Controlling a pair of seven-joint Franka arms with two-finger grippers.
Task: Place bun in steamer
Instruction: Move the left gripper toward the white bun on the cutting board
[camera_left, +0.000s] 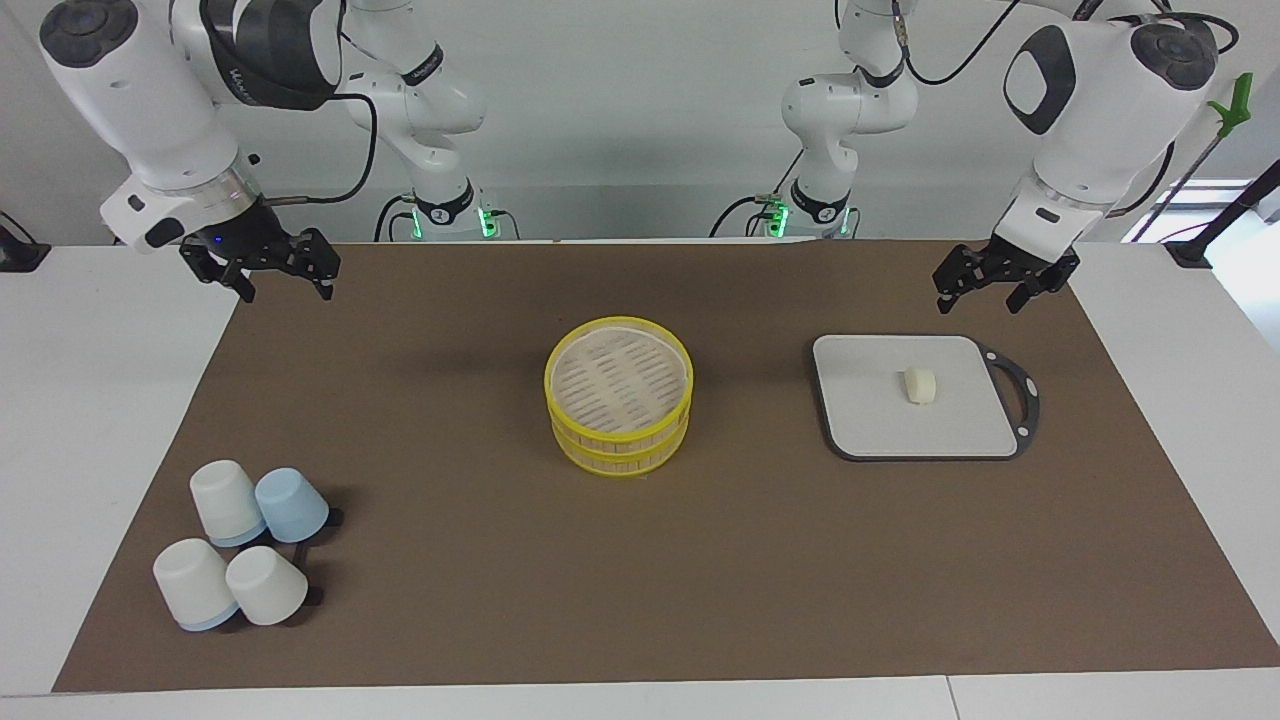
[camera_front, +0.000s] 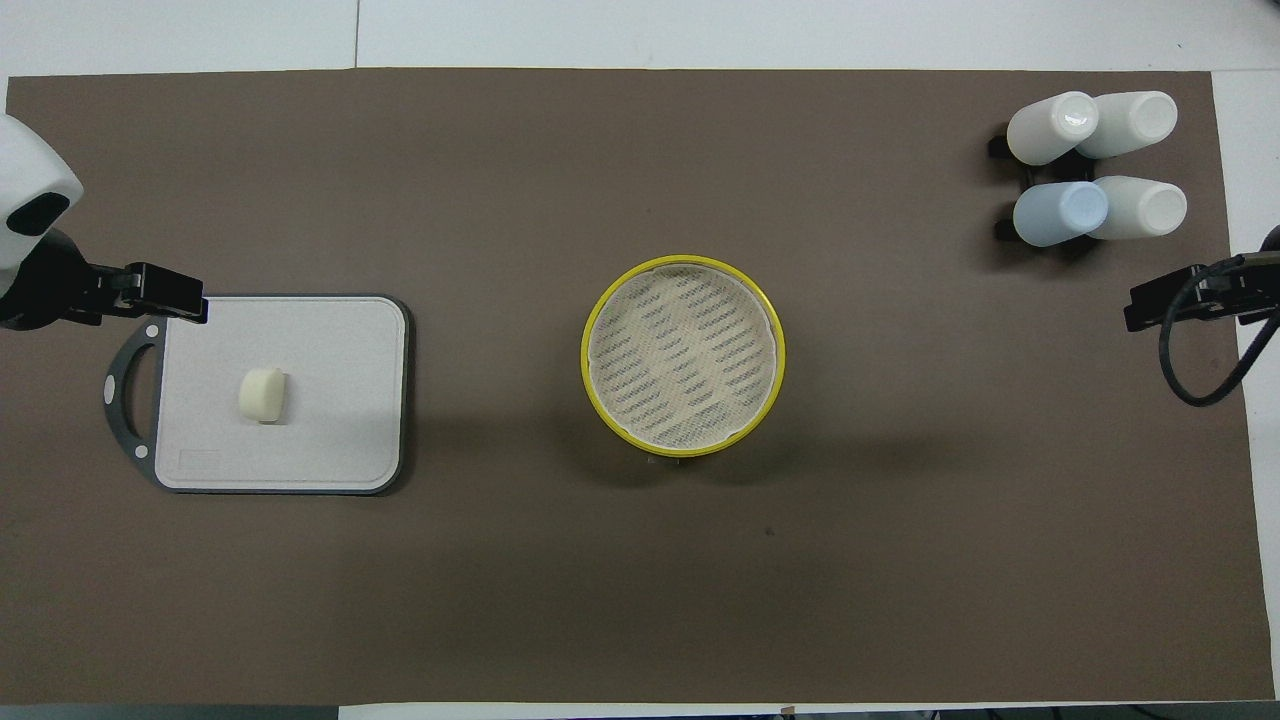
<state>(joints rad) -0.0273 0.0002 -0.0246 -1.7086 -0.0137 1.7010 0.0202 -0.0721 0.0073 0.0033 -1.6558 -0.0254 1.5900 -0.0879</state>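
The bun (camera_left: 920, 385), a small cream-white lump, lies on the grey rectangular board (camera_left: 870, 415) toward the left arm's end of the table. It also shows in the overhead view (camera_front: 262, 395), on the board (camera_front: 340, 400). The steamer (camera_left: 615, 452) stands mid-table as two stacked yellow-rimmed tiers, its top a pale slatted surface; in the overhead view its rim (camera_front: 586, 360) is a full circle. My left gripper (camera_left: 982, 297) is open and empty, raised over the mat by the board's handle corner (camera_front: 185, 300). My right gripper (camera_left: 285, 285) is open and empty, over the mat's edge at its own end (camera_front: 1150, 305).
Several upturned cups (camera_left: 240, 550), white and one pale blue, stand on a black rack at the right arm's end, farther from the robots; they also show in the overhead view (camera_front: 1090, 165). A brown mat (camera_left: 700, 580) covers the white table.
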